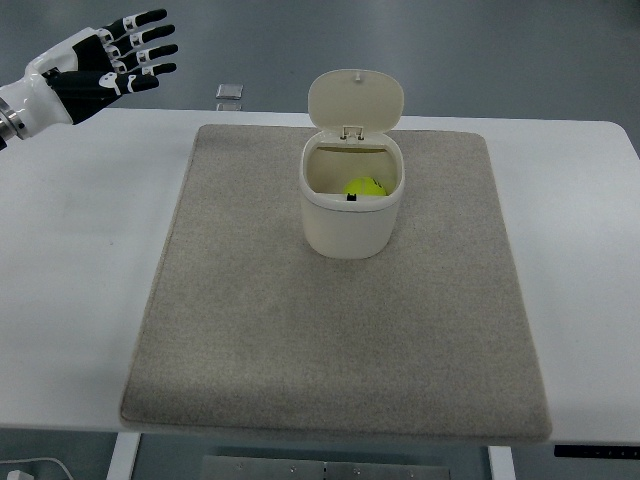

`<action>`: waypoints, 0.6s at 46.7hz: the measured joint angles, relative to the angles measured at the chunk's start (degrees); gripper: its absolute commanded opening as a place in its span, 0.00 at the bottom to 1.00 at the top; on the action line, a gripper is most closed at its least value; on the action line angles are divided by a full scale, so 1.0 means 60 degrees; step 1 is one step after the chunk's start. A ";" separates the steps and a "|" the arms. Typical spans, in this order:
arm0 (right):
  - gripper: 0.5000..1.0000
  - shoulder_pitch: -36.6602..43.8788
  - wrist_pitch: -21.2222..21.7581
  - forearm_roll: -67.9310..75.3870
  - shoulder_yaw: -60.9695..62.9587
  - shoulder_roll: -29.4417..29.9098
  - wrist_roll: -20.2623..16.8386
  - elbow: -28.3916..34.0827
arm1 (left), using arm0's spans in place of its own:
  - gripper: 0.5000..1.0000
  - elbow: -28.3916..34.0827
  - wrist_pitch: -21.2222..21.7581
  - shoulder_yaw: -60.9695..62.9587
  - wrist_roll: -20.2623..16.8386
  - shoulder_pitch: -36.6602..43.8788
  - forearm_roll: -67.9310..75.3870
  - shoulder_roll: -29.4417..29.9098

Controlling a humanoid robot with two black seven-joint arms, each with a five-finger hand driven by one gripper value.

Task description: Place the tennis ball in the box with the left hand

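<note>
1. Though half hidden by the rim, the tennis ball point(365, 187) sits inside the box point(351, 222), yellow-green against the pale inner wall, toward the right side of the opening.
2. That box is a cream, round-cornered container standing upright, its hinged lid point(356, 101) flipped open and standing up behind the opening.
3. Under it lies a grey mat point(300, 340), a large rectangle; the box stands on the upper middle part of it, well away from every edge.
4. The mat rests on a white desk point(70, 260), which shows bare on both sides of it.
5. Up at the far left corner, the left hand point(115, 62) hangs over the desk's back edge, well apart from the box; its black-and-white fingers point(150, 40) are spread and straight, pointing right, and hold nothing.
6. Its white forearm comes in from the picture's left edge.
7. Beyond the desk, on the grey floor point(500, 50), lies a small square plate point(230, 92), just behind the mat's far left corner.
</note>
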 measured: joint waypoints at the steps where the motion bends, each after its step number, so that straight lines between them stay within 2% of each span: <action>1: 0.88 -0.0002 0.0000 0.0000 0.0000 0.0000 0.0000 0.0001 | 0.99 0.0117 -0.0014 -0.0020 0.0183 0.0013 -0.0167 -0.0060; 10: 0.88 0.0000 0.0000 -0.0001 0.0000 0.0000 0.0000 0.0001 | 0.99 0.0737 -0.0023 -0.0168 0.2039 0.0062 -0.1811 -0.0179; 14: 0.88 0.0000 0.0000 0.0000 0.0000 0.0000 0.0000 0.0000 | 0.99 0.0756 -0.0023 -0.0170 0.2525 0.0073 -0.2223 -0.0179; 28: 0.88 0.0000 0.0000 0.0000 0.0000 0.0000 0.0000 0.0000 | 0.99 0.1183 -0.0023 -0.0166 0.2701 0.0286 -0.2315 -0.0557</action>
